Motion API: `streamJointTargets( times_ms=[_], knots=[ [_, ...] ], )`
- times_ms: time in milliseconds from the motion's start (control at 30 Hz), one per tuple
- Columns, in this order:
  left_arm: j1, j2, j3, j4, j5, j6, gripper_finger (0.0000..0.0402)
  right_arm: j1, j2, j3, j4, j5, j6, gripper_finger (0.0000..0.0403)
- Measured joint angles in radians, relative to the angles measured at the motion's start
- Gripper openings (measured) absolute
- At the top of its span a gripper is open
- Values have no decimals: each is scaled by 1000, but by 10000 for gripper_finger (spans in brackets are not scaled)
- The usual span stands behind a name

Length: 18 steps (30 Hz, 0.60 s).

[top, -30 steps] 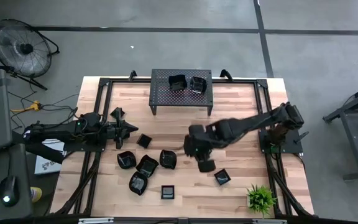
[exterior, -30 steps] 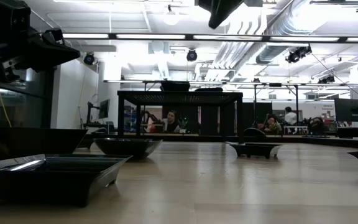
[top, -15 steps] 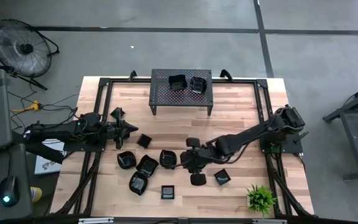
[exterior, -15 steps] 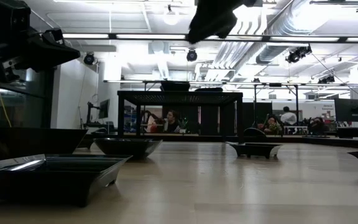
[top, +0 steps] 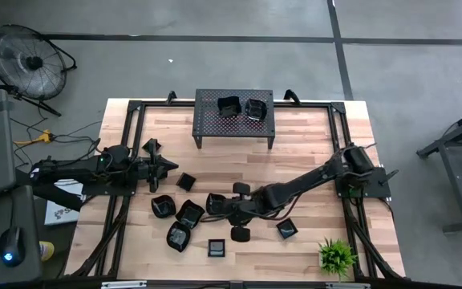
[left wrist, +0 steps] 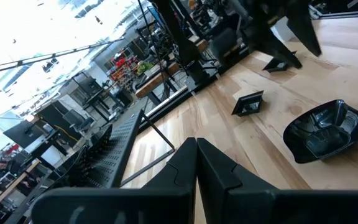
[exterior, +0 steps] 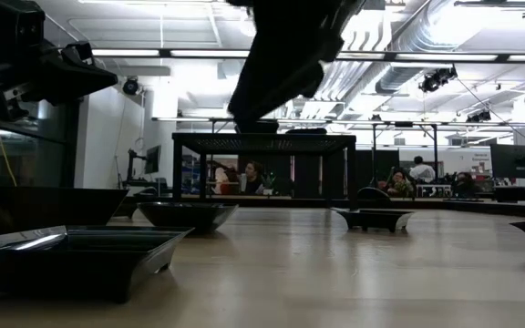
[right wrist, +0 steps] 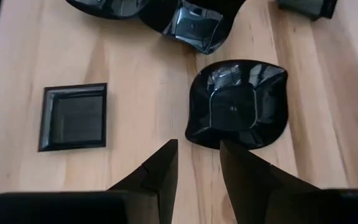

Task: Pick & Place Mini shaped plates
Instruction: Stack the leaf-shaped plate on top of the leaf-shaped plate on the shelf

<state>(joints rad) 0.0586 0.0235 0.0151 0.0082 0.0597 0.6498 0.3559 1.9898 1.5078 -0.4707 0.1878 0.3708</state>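
Several glossy black mini plates lie flat on the wooden table in the high view. One group sits near the middle: a wavy-rimmed one (top: 215, 204), three left of it (top: 189, 213) (top: 163, 205), and a flat square one (top: 216, 247). Another (top: 286, 229) lies to the right. Two plates (top: 229, 105) (top: 255, 108) rest on the perforated stand (top: 215, 120). My right gripper (right wrist: 197, 144) is open and hovers above the table just right of the wavy-rimmed plate (right wrist: 238, 102). The square plate (right wrist: 73, 117) lies beside it. My left gripper (left wrist: 196, 149) is shut and waits at the table's left (top: 169, 166).
The stand on legs sits at the table's far middle. A small green plant (top: 337, 255) is at the near right corner. In the low view the right arm (exterior: 281, 64) hangs well above the tabletop, with a square plate (exterior: 71, 260) close to the camera. People sit in the room behind.
My right arm has swung toward the table's left and come down, from right of the middle to just beside the wavy-rimmed plate in the group. In the low view it has dropped further into the picture from above. No plate has moved.
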Motion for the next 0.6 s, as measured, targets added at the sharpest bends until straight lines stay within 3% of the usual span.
streamJointTargets(
  times_ms=[600],
  knots=[
    [0, 0, 0, 0, 0, 0, 3, 12, 181, 128, 38, 5, 2, 114]
  ],
)
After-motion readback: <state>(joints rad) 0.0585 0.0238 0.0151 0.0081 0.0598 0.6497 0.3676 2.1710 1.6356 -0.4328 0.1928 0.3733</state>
